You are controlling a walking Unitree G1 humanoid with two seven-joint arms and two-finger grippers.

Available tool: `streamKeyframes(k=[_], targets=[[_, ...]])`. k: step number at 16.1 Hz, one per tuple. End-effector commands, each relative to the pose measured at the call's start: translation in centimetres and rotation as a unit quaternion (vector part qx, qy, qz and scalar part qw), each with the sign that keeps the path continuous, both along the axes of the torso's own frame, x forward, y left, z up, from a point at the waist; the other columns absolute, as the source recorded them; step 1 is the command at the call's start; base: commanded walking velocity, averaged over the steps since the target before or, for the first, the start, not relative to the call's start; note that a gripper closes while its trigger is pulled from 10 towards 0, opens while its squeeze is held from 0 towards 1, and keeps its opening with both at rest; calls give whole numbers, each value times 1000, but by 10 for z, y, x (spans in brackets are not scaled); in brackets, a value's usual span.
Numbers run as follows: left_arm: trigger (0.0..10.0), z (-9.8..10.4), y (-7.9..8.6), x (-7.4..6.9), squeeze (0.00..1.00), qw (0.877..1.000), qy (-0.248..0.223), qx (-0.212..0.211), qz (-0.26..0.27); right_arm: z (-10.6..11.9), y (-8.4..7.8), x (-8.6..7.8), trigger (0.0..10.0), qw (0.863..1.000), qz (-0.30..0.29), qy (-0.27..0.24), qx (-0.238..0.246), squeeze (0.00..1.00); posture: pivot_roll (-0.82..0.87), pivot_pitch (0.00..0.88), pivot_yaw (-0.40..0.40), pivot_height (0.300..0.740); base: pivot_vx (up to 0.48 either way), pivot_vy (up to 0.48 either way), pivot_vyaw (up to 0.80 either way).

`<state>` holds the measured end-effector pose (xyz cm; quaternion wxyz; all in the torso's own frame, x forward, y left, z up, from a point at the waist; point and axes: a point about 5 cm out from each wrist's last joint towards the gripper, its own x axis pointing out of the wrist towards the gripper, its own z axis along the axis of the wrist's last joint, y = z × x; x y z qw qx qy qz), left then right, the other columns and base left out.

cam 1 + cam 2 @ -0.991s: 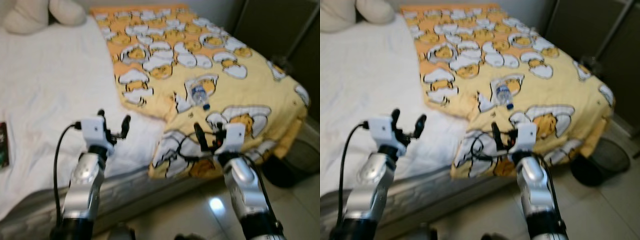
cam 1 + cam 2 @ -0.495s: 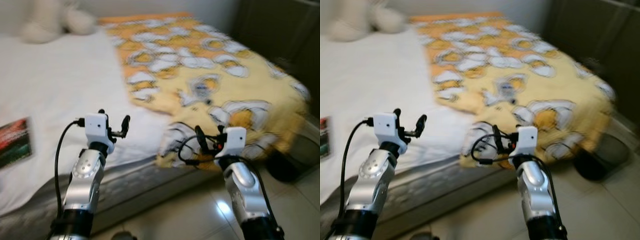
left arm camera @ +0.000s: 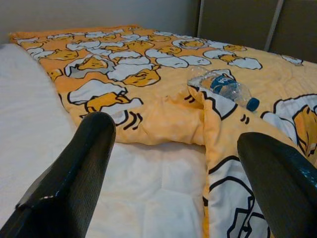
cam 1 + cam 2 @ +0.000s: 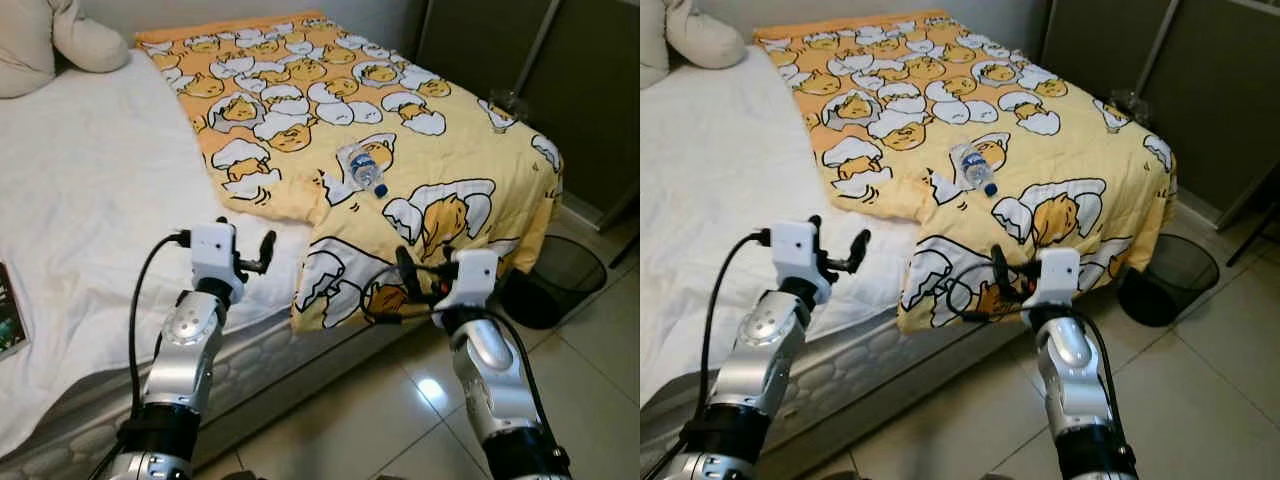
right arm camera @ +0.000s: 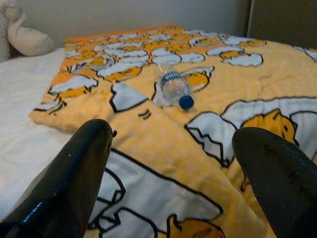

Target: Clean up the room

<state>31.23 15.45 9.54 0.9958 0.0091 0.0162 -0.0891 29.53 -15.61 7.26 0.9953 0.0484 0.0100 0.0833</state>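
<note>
A clear plastic water bottle (image 4: 362,170) with a blue cap and label lies on its side on the yellow egg-print blanket (image 4: 300,90), mid-bed. It also lies ahead of both wrist cameras, the bottle (image 3: 225,87) well beyond the fingertips. My left gripper (image 4: 245,240) is raised over the white sheet near the bed's front edge, open and empty. Over the blanket's hanging corner, my right gripper (image 4: 420,270) is open and empty too. In the right wrist view the bottle (image 5: 174,88) sits between and beyond the two black fingers (image 5: 74,178).
The bed (image 4: 90,200) has a white sheet, and a cream plush or pillow (image 4: 50,40) lies at its head. A book (image 4: 8,325) rests at the far left. A black mesh wastebasket (image 4: 555,295) stands on the tiled floor by the bed's corner. Dark wardrobe doors (image 4: 590,90) rise behind.
The whole picture has swung and sharpened, so the camera moved; bed and bottle sit differently in view. Both arms keep the same raised pose with fingers apart.
</note>
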Motion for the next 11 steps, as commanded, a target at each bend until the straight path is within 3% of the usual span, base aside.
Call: streamKeyframes(k=[1,7,9,11], targets=[[10000,7,-1,5,0,1000,-16,9,-5,1,0,3,10000,1000,-6,1,-4,0,-50,0,37,740,0,0,0],[10000,4,-9,8,0,1000,-9,7,-15,-3,-2,-2,10000,1000,-6,8,-6,0,-57,0,25,740,0,0,-557],[10000,3,0,11,0,1000,-7,3,4,1,0,2,10000,1000,7,-3,-11,0,-44,0,12,740,0,0,-691],[10000,1,5,12,0,1000,-2,-2,20,1,-2,4,10000,1000,0,1,-12,0,-40,0,8,740,0,0,0]])
